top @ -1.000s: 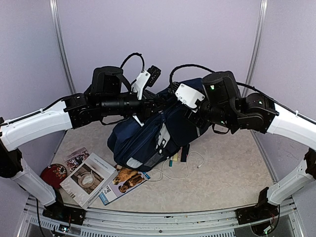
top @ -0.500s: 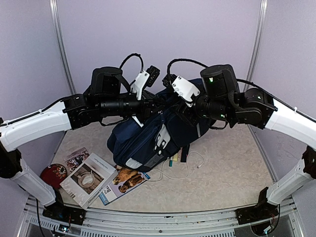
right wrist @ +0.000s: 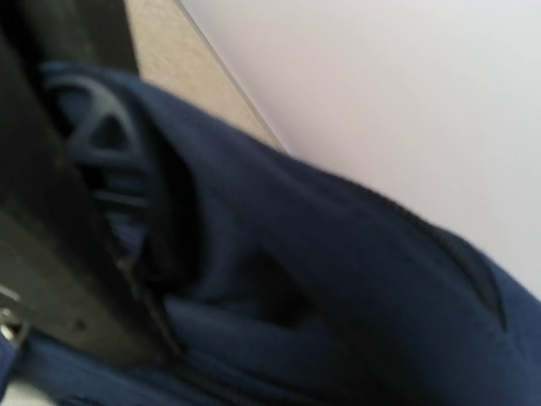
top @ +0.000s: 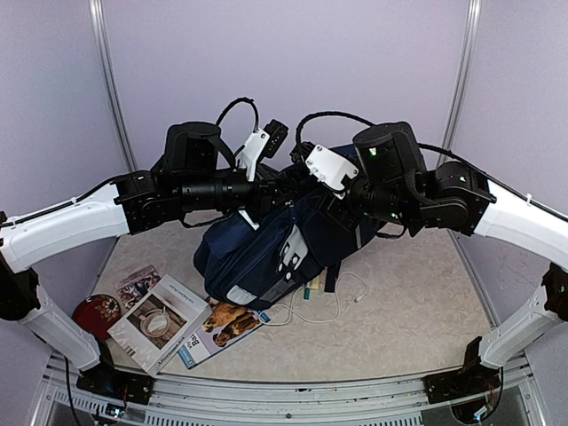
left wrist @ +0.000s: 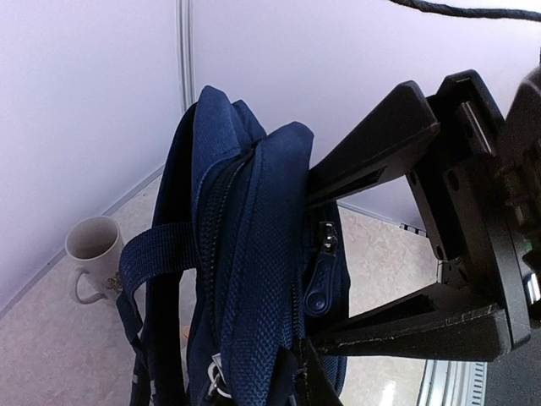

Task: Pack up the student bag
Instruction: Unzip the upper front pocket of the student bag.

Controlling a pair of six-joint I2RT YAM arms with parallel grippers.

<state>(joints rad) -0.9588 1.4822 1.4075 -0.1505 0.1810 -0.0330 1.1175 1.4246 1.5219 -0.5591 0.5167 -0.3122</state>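
Note:
The student bag (top: 266, 248), a navy-blue backpack with white trim, hangs tilted over the middle of the table, its bottom resting near the books. My left gripper (top: 286, 191) is shut on the fabric at the bag's top edge and holds it up; the pinch shows at the bottom of the left wrist view (left wrist: 292, 385). My right gripper (top: 315, 188) is open right beside it. In the left wrist view its black fingers (left wrist: 372, 152) straddle the bag's top by a blue zipper pull (left wrist: 319, 283). The right wrist view is blurred and filled with navy fabric (right wrist: 338, 279).
Books and magazines (top: 164, 324) and a red disc (top: 96, 312) lie at the front left. A white cable (top: 342, 297) and some pens (top: 308, 288) lie beside the bag. A white mug (left wrist: 93, 254) stands by the back wall.
My right gripper has moved slightly left at the bag's top, close to my left gripper. The left arm and the bag have barely moved.

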